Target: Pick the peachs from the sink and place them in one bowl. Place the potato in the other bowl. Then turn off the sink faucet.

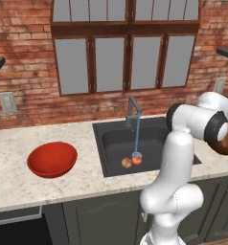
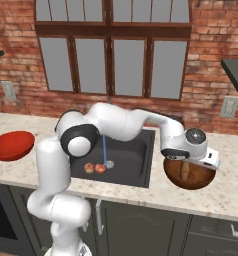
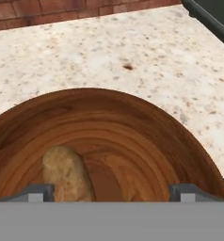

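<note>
The tan potato (image 3: pixel 67 174) (image 2: pixel 184 171) lies inside the dark brown wooden bowl (image 3: pixel 132 136) (image 2: pixel 193 179) on the counter right of the sink (image 1: pixel 113 139). Just above this bowl hangs my gripper (image 3: pixel 112 193), open, with its fingertips (image 3: pixel 36 193) wide apart and the potato resting near the left one. Two peachs (image 1: pixel 127 162) (image 1: pixel 137 160) sit side by side on the sink floor, also seen as one peach (image 2: pixel 89 168) and its neighbour (image 2: pixel 100 167). The faucet (image 1: pixel 132 112) pours a thin blue stream beside them. Left of the sink stands the red bowl (image 1: pixel 52 159) (image 2: pixel 11 145).
My white arm (image 2: pixel 121 122) arches over the sink from the base to the wooden bowl. A brick wall with windows backs the speckled counter (image 1: pixel 10 162). Wall outlets (image 1: pixel 7 102) (image 2: pixel 229 106) sit at both ends.
</note>
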You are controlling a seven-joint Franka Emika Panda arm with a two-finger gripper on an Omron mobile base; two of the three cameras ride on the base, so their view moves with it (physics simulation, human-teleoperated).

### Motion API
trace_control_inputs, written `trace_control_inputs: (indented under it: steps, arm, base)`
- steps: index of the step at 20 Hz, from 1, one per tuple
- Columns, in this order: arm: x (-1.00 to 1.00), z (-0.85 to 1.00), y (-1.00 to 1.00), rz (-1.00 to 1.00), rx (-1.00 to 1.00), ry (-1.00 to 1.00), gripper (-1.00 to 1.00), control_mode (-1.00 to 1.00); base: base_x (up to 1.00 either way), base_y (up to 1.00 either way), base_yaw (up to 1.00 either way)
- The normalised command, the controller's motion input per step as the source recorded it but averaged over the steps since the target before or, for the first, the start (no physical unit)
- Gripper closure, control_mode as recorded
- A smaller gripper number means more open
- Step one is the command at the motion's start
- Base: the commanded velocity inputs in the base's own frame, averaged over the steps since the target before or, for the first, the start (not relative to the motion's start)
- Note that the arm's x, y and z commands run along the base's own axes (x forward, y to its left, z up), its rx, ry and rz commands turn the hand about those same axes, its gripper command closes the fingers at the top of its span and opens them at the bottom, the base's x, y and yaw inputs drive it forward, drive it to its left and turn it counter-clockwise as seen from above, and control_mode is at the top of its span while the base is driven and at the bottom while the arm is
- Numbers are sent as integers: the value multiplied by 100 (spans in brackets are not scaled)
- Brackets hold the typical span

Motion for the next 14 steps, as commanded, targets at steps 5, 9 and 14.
trace_control_inputs:
  steps: [5,9,14]
  arm:
    - [-5,84,7,0,0,0,-100,-100]
    - [-19,33,61,0,-6,5,-100,-100]
    - [-24,0,97,0,-11,7,-100,-100]
  base:
    - [0,0,0]
    - [0,0,0]
    - [0,0,0]
